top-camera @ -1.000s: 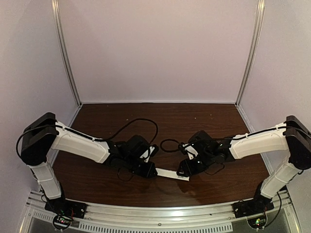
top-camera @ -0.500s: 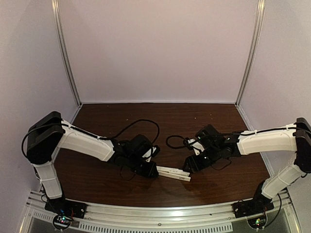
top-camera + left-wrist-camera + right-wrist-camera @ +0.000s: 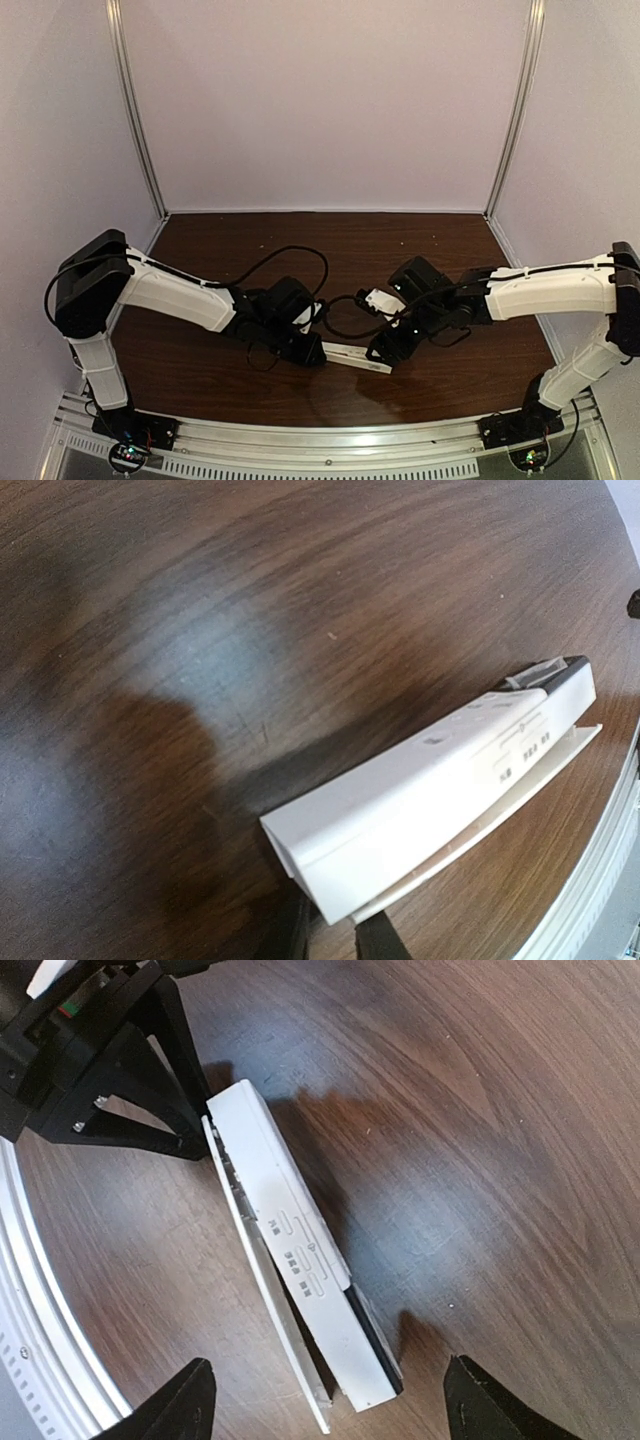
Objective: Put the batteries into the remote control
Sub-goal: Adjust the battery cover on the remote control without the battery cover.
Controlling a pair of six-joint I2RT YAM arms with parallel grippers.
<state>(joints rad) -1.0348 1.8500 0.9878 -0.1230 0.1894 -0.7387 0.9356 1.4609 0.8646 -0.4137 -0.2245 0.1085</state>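
The left claw (image 3: 308,350) was closed on one end of the remote control (image 3: 355,355). The remote was a slim white bar reaching straight out from that claw's fingertips towards the right claw (image 3: 385,348). The right claw stood open. Its two fingers (image 3: 180,1410) were spread wide to either side of the bar's far, dark end and gripped nothing.

A thin white cover plate (image 3: 500,820) ran along one long side of the remote. It sat slightly ajar, and the gap widened towards the end nearest the right claw. The inside of the remote was hidden in every view, so what it held could not be told.

The overhead view showed both arms reaching in to meet over the near middle of the brown wooden worktop (image 3: 200,370). From there the remote was only a small white strip between the two claws.

The left wrist view showed the bar close up, stretching away from that claw, with small printed marks on its face and a grey tab at the dark end. Only the tips of that claw's own fingers showed, at the bottom edge.

The right wrist view showed the left claw's black fingers meeting the bar's white end. It also showed a metal rail (image 3: 30,1290) along the worktop edge, off to one side of the open claw.
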